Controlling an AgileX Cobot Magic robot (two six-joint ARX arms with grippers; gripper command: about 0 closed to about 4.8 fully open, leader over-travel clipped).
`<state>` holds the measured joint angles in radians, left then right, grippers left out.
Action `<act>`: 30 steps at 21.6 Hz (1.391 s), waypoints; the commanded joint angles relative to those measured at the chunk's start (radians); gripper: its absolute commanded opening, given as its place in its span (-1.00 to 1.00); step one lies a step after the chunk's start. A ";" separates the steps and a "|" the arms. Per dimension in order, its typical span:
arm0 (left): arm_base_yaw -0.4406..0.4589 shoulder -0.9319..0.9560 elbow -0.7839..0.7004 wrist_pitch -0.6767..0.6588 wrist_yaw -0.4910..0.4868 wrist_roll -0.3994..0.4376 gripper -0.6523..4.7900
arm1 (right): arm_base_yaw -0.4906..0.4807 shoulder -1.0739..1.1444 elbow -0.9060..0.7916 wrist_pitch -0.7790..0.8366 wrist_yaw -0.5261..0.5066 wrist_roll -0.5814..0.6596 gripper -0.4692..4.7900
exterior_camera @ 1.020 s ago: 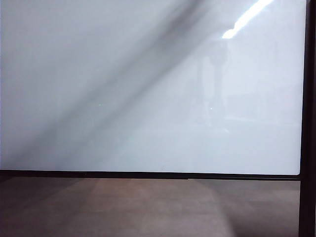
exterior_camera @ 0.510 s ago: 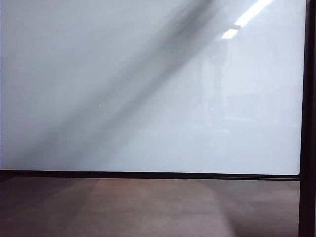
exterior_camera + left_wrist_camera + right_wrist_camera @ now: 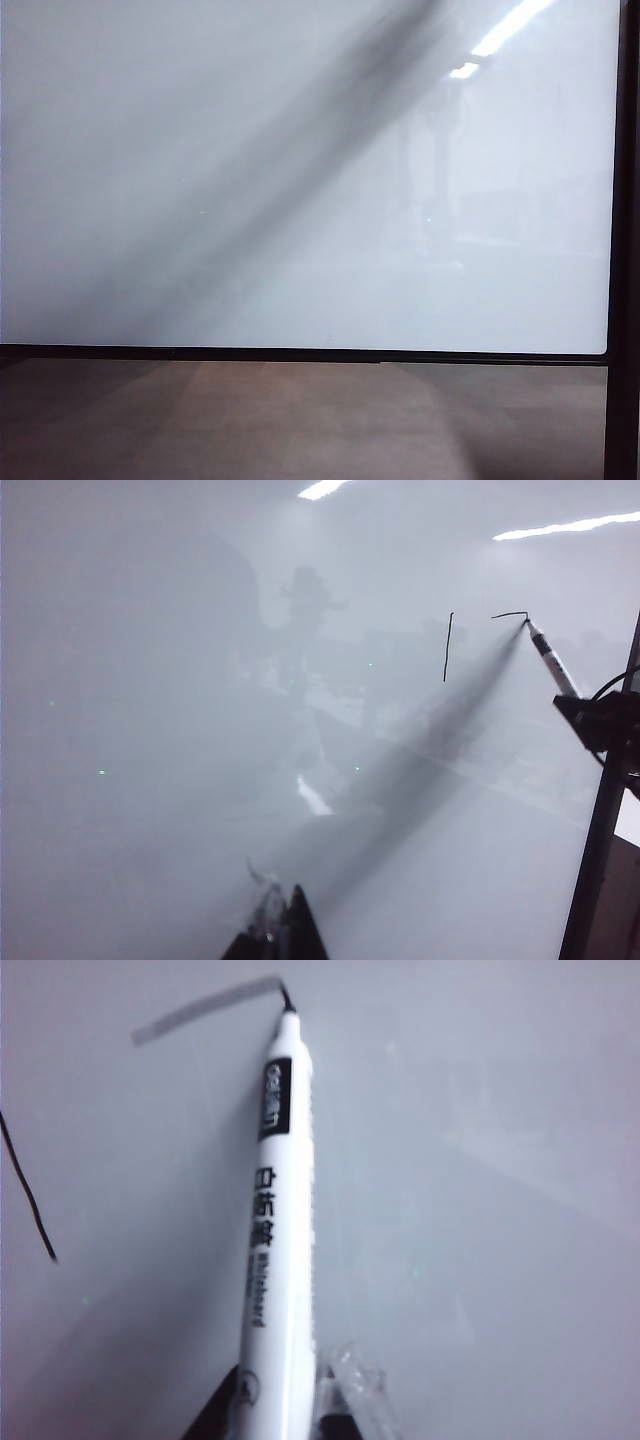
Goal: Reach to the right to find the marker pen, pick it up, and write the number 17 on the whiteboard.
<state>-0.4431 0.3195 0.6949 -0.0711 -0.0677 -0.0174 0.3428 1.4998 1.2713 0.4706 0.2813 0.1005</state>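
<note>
The shadow across the whiteboard (image 3: 300,180) has slid rightward, so the right gripper (image 3: 285,1400), clamped on the pen (image 3: 275,1220), is finishing the 7's top bar (image 3: 510,614) upper right; the left gripper (image 3: 285,930) looks closed, low centre.

The marker pen (image 3: 278,1230) barrel bears unreadable characters; the whiteboard (image 3: 200,730) shows a "1".

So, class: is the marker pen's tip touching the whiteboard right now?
Touching. In the right wrist view the marker pen, held in the right gripper, has its tip at the end of a fresh stroke on the whiteboard.
</note>
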 commanded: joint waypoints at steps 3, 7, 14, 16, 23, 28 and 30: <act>0.002 0.002 0.003 0.010 0.000 0.002 -0.78 | 0.000 -0.002 -0.033 -0.026 0.003 0.019 -0.84; 0.002 0.002 0.003 0.010 0.000 0.002 -0.78 | 0.002 -0.002 -0.083 -0.024 0.004 0.051 -0.84; 0.002 0.002 0.003 0.010 0.000 0.002 -0.78 | 0.002 -0.002 -0.134 -0.010 0.004 0.062 -0.84; 0.002 0.002 0.003 0.010 0.000 0.002 -0.78 | 0.002 -0.002 -0.134 -0.006 0.004 0.064 -0.84; 0.002 0.002 0.003 0.010 0.000 0.002 -0.78 | 0.002 -0.001 -0.134 -0.007 0.004 0.064 -0.84; 0.002 0.002 0.003 0.010 0.000 0.002 -0.78 | 0.003 -0.010 -0.134 0.005 0.004 0.065 -0.84; 0.002 0.002 0.003 0.010 0.000 0.002 -0.78 | 0.018 -0.042 -0.136 -0.008 0.006 0.057 -0.84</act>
<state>-0.4431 0.3202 0.6949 -0.0711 -0.0681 -0.0174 0.3508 1.4857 1.1320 0.4511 0.2840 0.1616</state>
